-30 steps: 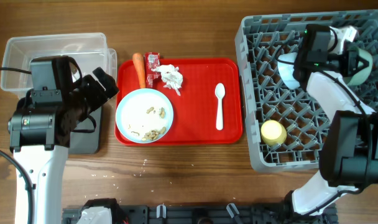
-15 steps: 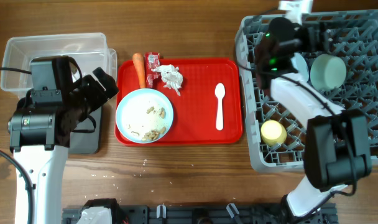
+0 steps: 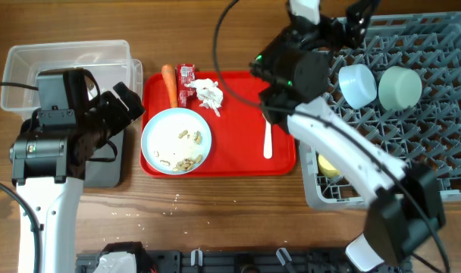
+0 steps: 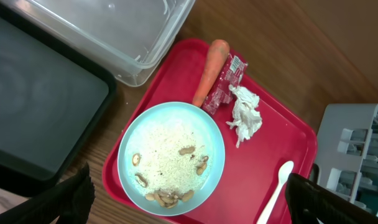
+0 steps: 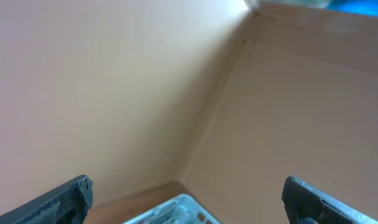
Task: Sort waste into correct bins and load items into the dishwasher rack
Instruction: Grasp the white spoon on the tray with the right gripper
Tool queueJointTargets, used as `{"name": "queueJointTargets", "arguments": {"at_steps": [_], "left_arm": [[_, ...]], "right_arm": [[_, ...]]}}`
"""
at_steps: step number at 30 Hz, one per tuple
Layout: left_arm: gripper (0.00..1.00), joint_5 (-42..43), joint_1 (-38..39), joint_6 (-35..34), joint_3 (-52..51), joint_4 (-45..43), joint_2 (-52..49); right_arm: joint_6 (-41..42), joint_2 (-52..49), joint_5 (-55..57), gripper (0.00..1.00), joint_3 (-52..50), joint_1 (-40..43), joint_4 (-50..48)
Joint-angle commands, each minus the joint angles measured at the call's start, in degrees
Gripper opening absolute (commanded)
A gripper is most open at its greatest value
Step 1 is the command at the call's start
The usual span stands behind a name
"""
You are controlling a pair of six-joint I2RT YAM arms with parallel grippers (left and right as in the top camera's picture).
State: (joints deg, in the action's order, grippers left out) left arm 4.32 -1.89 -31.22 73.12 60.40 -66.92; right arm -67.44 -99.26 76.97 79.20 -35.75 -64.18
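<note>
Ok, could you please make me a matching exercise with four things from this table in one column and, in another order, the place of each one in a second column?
Things:
1. carrot
2. spoon
3. pale blue bowl
4. crumbs

Places:
A. on the round plate
B. in the grey rack
C. right beside the red wrapper
D. alone on the right part of the red tray

Pairs: 1-C, 2-D, 3-B, 4-A
</note>
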Motion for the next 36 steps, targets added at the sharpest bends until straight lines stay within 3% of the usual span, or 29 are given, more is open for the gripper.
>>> {"name": "queueJointTargets", "arguments": {"at_steps": [1, 6, 8, 10, 15, 16, 19, 23, 26, 32, 36], "left_arm": [[1.0, -0.79, -0.31, -0.79, 0.09, -0.11, -0.26], [1.0, -0.79, -0.31, -0.76, 0.09, -0.11, -0.26], [1.0, -0.79, -0.31, -0.79, 0.09, -0.11, -0.26], [1.0, -0.79, -0.31, -0.79, 0.09, -0.11, -0.26], [1.0, -0.79, -0.31, -0.79, 0.09, -0.11, -0.26], [1.0, -0.79, -0.31, -0.79, 0.07, -0.11, -0.26], [1.0, -0.79, -0.31, -0.79, 0.09, -0.11, -0.26], [1.0, -0.79, -0.31, -0.79, 0.09, -0.11, -0.26], [1.0, -0.79, -0.31, -0.79, 0.09, -0.11, -0.26], [1.0, -0.79, -0.31, -0.79, 0.09, -0.11, -0.26], [1.0, -0.79, -0.31, -0.79, 0.09, -0.11, -0.26]], "right_arm": [[11.93, 2.95, -1.75, 1.0, 1.27, -8.0, 15.26], [25.46, 3.56, -8.87, 1.0, 1.27, -20.35, 48.13], [37.99, 4.2, -14.99, 1.0, 1.27, -22.64, 63.04], [60.5, 5.18, -32.72, 1.0, 1.27, -21.53, 83.78], [85.55, 4.96, -65.26, 0.98, 1.14, -10.14, 98.36], [89.94, 4.96, -70.23, 0.93, 0.94, -7.43, 100.63], [102.47, 3.67, -74.1, 0.84, 0.92, -0.22, 109.15], [102.62, -2.6, -81.15, 0.74, 0.92, 5.86, 113.33], [101.61, -8.24, -81.26, 0.74, 0.92, 7.34, 114.86], [100.39, -18.67, -82.18, 0.62, 0.92, 8.24, 117.11], [98.88, -19.02, -82.16, 0.39, 0.92, 8.31, 116.54]]}}
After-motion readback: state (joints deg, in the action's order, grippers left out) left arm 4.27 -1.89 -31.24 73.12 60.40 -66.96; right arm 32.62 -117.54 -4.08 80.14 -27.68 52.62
